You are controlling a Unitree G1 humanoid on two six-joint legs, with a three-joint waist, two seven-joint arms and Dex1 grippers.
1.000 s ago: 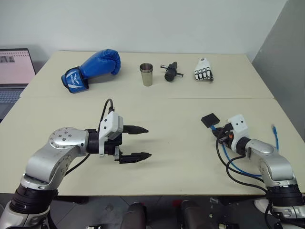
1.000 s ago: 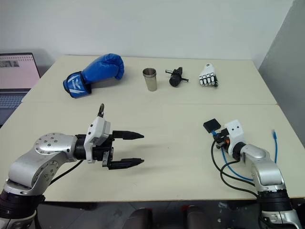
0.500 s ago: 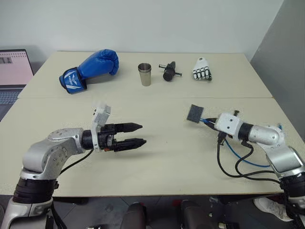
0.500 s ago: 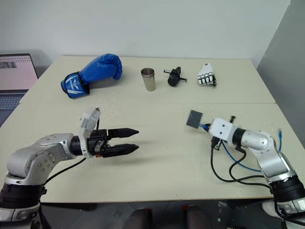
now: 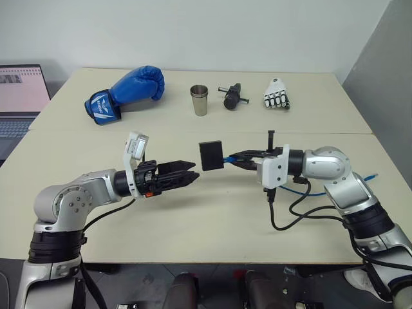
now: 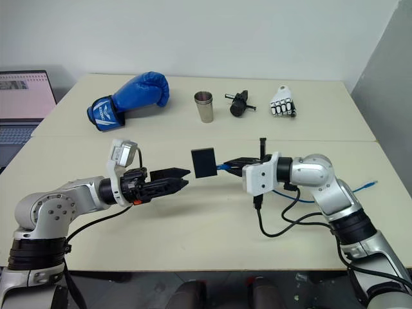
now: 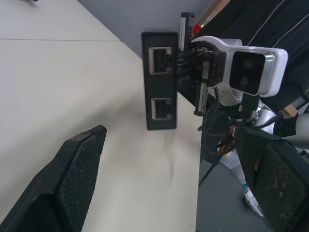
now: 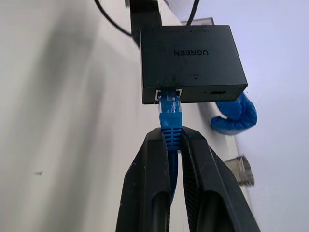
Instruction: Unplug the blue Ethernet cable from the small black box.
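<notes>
Our right gripper (image 8: 175,145) is clenched on the blue plug of the cable (image 8: 170,113), just behind where the plug sits in the box (image 5: 211,156). The box hangs off the plug's end, lifted clear of the counter (image 5: 212,212), straight ahead of the right gripper's fingertips. We can see the plug still seated in a port on the box's edge. From the gripper the cable trails back along our right arm and loops on the counter, its free end (image 5: 371,176) lying well behind the arm.

Our left gripper (image 5: 183,174) points at the box from the other side, its fingers released and spread, tips just short of the box and not touching it. In the left wrist view the box (image 7: 159,82) shows two empty ports facing it.

Well beyond both grippers, along the counter's far edge, stand a glove (image 5: 125,93), a cup (image 5: 199,100), a black tool (image 5: 229,96) and a white robot hand (image 5: 275,94).
</notes>
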